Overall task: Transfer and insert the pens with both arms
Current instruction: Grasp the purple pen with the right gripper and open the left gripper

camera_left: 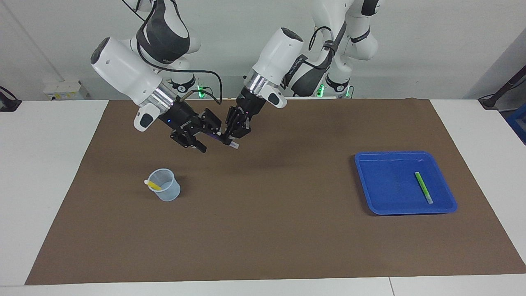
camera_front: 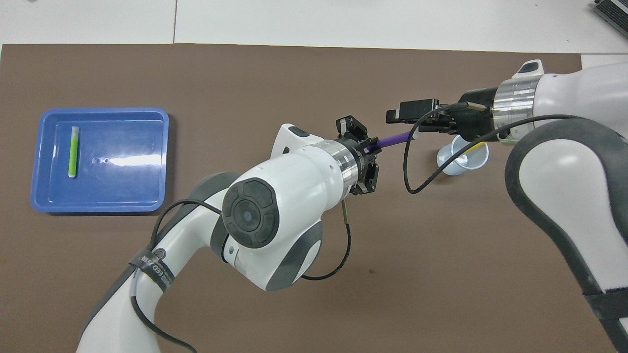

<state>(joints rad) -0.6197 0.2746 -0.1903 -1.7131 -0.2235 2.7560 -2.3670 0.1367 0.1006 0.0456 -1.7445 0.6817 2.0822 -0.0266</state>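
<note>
My left gripper [camera_left: 235,136] is up in the air over the mat, shut on the purple pen [camera_left: 215,136], whose pale cap end sticks out below the fingers. In the overhead view the purple pen [camera_front: 392,140] runs from the left gripper [camera_front: 370,147] toward the right gripper [camera_front: 405,122]. My right gripper [camera_left: 209,135] is open, with its fingers on either side of the pen's free end. The yellow pen [camera_left: 154,185] stands tilted in a clear cup [camera_left: 167,187]. The green pen [camera_left: 423,187] lies in the blue tray [camera_left: 370,185].
The cup [camera_front: 463,158] stands toward the right arm's end of the brown mat [camera_left: 267,230], partly under the right wrist in the overhead view. The tray [camera_front: 147,196] with the green pen [camera_front: 73,151] lies toward the left arm's end.
</note>
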